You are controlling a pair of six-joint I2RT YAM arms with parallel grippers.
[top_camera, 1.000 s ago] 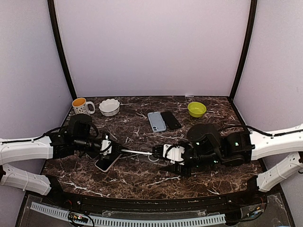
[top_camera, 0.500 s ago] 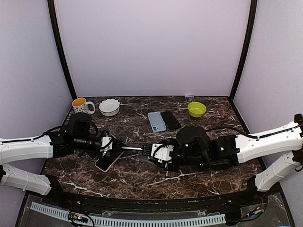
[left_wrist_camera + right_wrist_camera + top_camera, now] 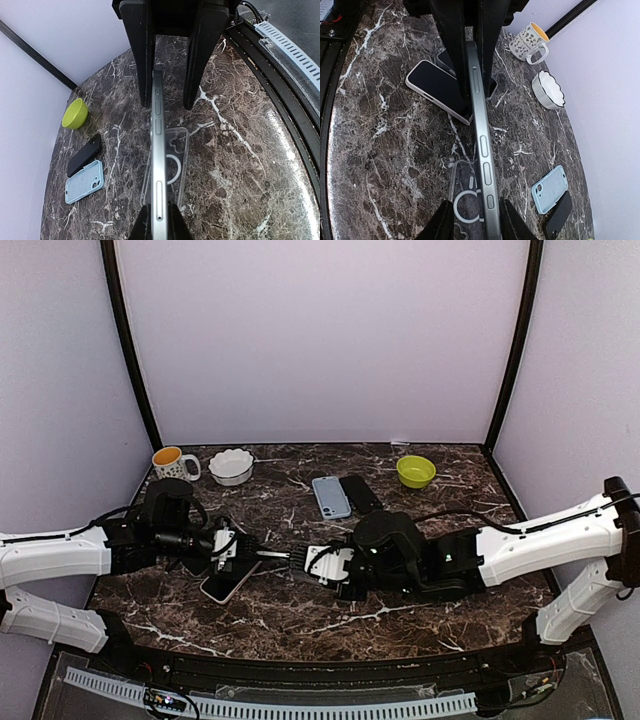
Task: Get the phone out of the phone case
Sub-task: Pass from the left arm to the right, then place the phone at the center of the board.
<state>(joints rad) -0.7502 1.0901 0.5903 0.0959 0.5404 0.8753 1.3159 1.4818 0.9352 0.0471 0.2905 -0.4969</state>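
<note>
Grip on the left looks firm: the left pincer (image 3: 157,224) is clenched on one end of the phone (image 3: 158,150), holding it on edge and clear of the bench (image 3: 240,165). A second handset (image 3: 437,87) lies flat on the bench just below and beside this pincer, apart from the held one.

Moving rightward along the phone, its metal side and buttons show bare, with no shell around them. The clear case (image 3: 176,165) lies flat and empty on the bench under the phone, nearer the right pincer than the left and touching neither.

At the far end, the right pincer (image 3: 168,103) is released. Its jaws straddle the phone's free end, one finger close against a face and the other with a visible gap, so it grasps nothing.

By my reading, the separation itself is done, since phone and case are apart. What seems left is tidy-up: either the right pincer closes to share or take the phone, or the phone is laid down beside the case
</note>
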